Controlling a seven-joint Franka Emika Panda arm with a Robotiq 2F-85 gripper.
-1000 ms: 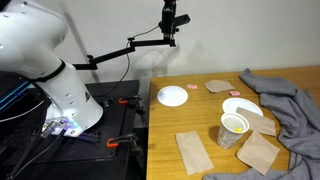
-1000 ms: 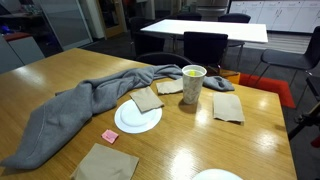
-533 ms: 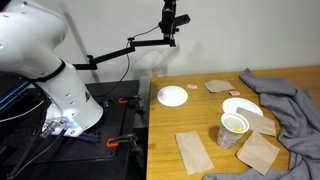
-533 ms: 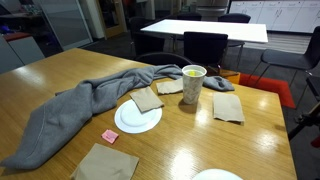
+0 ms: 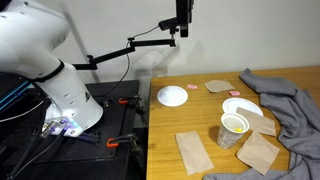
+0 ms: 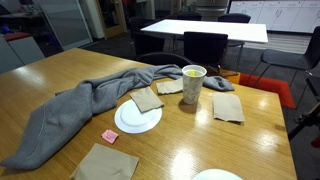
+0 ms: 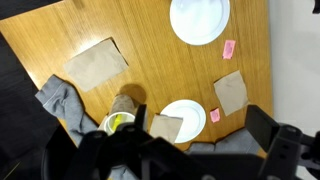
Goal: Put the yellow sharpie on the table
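The white paper cup (image 5: 233, 128) stands on the wooden table (image 5: 190, 120) and shows yellow in its mouth. I cannot make out the yellow sharpie as a separate pen in any view. The cup also shows in an exterior view (image 6: 193, 85) and in the wrist view (image 7: 120, 122). My gripper (image 5: 183, 20) hangs high above the table's far edge, well away from the cup. In the wrist view the gripper (image 7: 170, 145) looks straight down, with its fingers spread wide and nothing between them.
A grey cloth (image 5: 295, 100) lies beside the cup. Two white plates (image 5: 173, 95) (image 5: 243, 108) lie on the table, one under a brown napkin. More napkins (image 5: 192, 150) and a pink scrap (image 6: 110, 135) lie around. A black stand (image 5: 125, 48) reaches over the table's edge.
My gripper has moved up and sideways, towards the top edge of the exterior view. Nothing on the table has moved.
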